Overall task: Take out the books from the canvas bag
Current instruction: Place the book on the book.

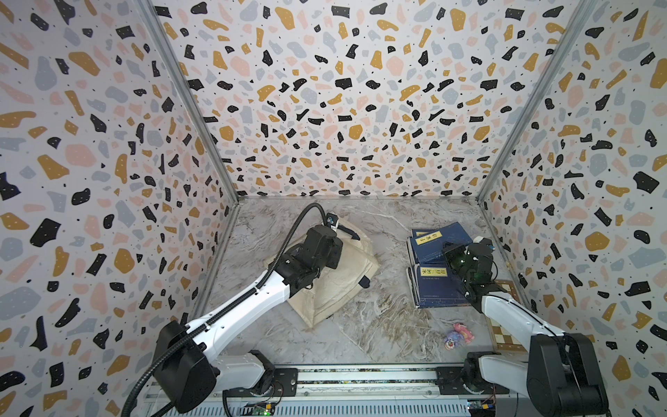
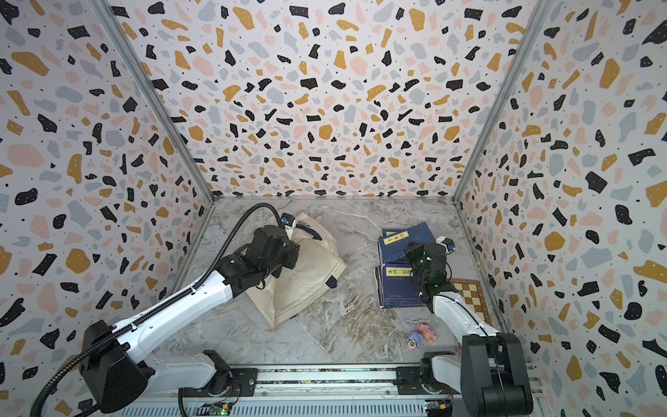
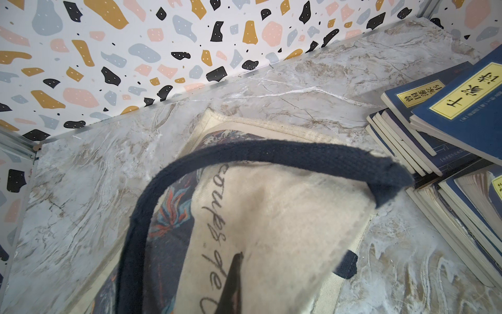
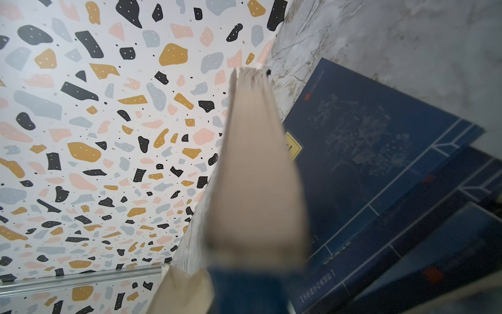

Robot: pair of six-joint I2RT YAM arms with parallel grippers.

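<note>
**Canvas bag** [image 1: 346, 285]: cream cloth, coarse weave, matt, creased.
**Strap** [image 3: 271, 152]: navy woven webbing, fuzzy along the edges.
**Books** [image 3: 475, 130]: navy card covers, smooth, slight sheen.
**Page edges** [image 3: 402, 152]: cream paper, matt.
**Table** [image 1: 389, 325]: marble-patterned surface, smooth, low gloss.
**Walls** [image 1: 325, 90]: terrazzo-print sheet, matt.
**Corner posts** [image 1: 184, 90]: bare silver metal, dull finish.
**Arm shells** [image 1: 252, 299]: white plastic, smooth, semi-gloss.
**Wrist housings** [image 1: 321, 249]: black plastic, matt.
**Cable conduit** [image 1: 312, 204]: black ribbed plastic.
</note>
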